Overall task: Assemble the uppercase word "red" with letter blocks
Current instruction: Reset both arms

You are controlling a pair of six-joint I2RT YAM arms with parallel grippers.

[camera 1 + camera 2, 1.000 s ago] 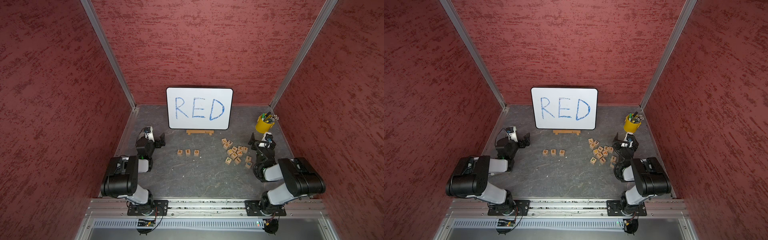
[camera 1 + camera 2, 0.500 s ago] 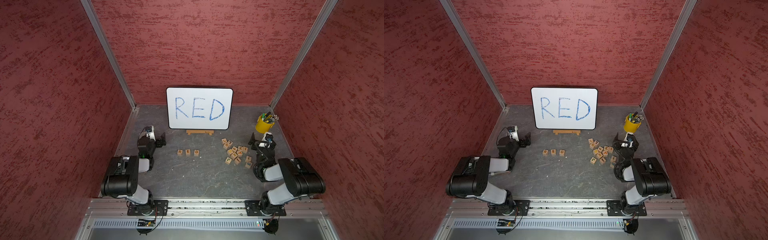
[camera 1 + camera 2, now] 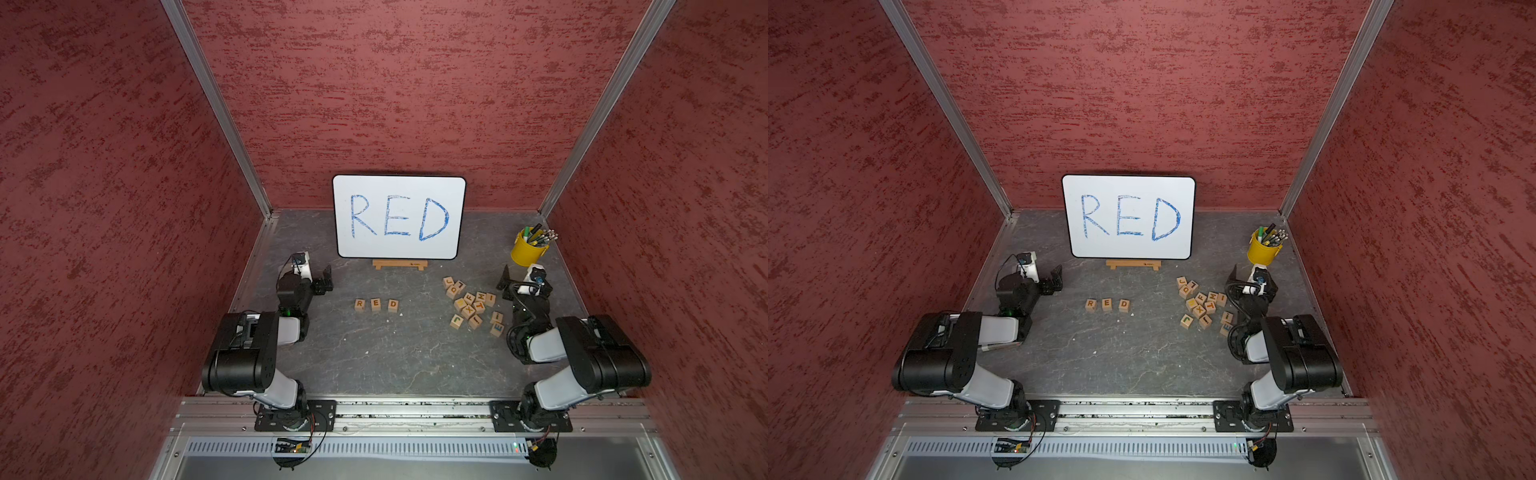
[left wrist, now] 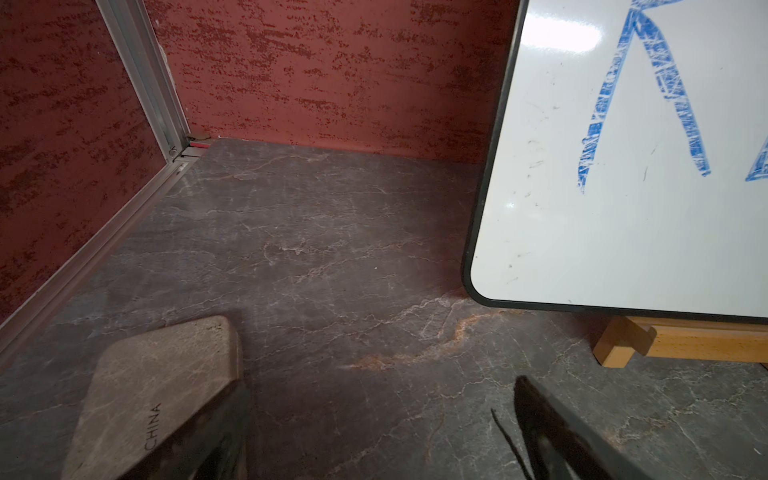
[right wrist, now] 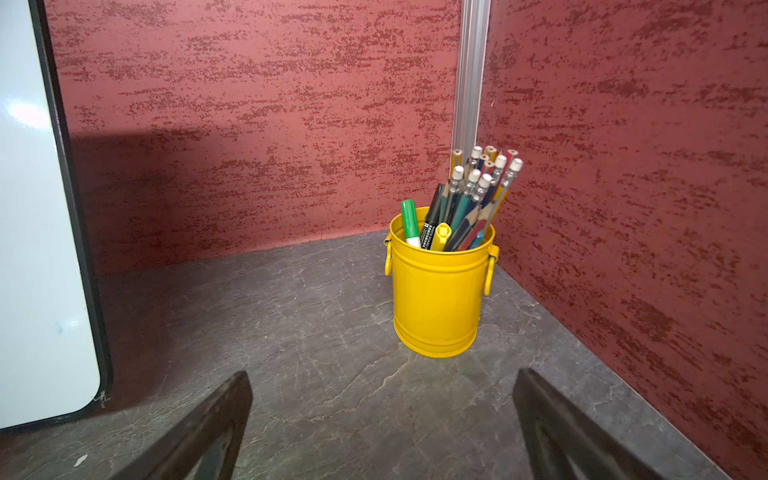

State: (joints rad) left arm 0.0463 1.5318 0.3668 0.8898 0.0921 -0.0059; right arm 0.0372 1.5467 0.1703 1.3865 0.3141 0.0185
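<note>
Three letter blocks stand in a row on the grey floor in both top views, reading R, E, D from left to right, with small gaps between them. My left gripper hovers open to the left of the R block and a little behind it, touching nothing. In the left wrist view its fingers frame bare floor. My right gripper is open at the far right, near the yellow cup. It holds nothing in the right wrist view. Neither wrist view shows the blocks.
A white board with blue RED leans on a wooden stand at the back. Several other letter blocks lie in a loose pile right of centre. A yellow cup of pens sits in the back right corner. Red walls close three sides.
The left wrist has shifted slightly to the right. The right arm and the blocks have not moved.
</note>
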